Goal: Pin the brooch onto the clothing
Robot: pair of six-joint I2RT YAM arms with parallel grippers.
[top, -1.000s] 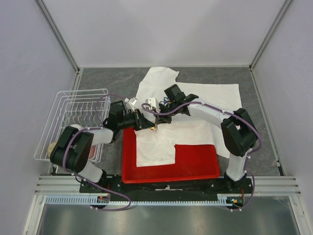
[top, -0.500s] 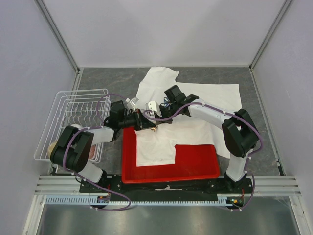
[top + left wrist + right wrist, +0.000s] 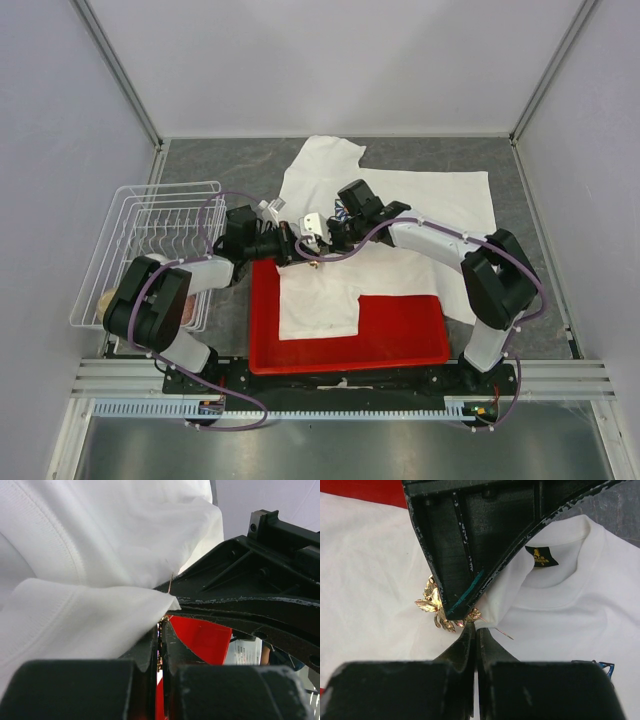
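Clothing: white short-sleeved T-shirt (image 3: 430, 200) lies spread on the grey speckled desk (image 3: 220, 165), with its near part draped into the red rectangular plastic tray (image 3: 400, 335). The right wrist view shows its collar with a black neck label (image 3: 541, 556).
Brooch: small gold leaf-shaped metal brooch (image 3: 436, 609) sits over the T-shirt close to the collar, by the far left corner of the tray, at the tip of the left gripper. Its thin pin (image 3: 503, 633) sticks out over the white cloth.
Left gripper: left gripper (image 3: 161, 627) reaches in from the left. Its jaws are pressed narrow, with a glint of the brooch's gold between them. A fold of the T-shirt lies across them, and the pin tip rises at the fold's edge; whether it passes through the cloth cannot be told.
Right gripper: right gripper (image 3: 473, 629) comes in from the right with its jaws closed tight and its tips just beside the brooch and the base of the pin. What they pinch, if anything, cannot be told.
Meeting point: both grippers come tip to tip above the T-shirt.
Surroundings: white wire basket (image 3: 150, 240) stands at the left of the desk, beside the tray.
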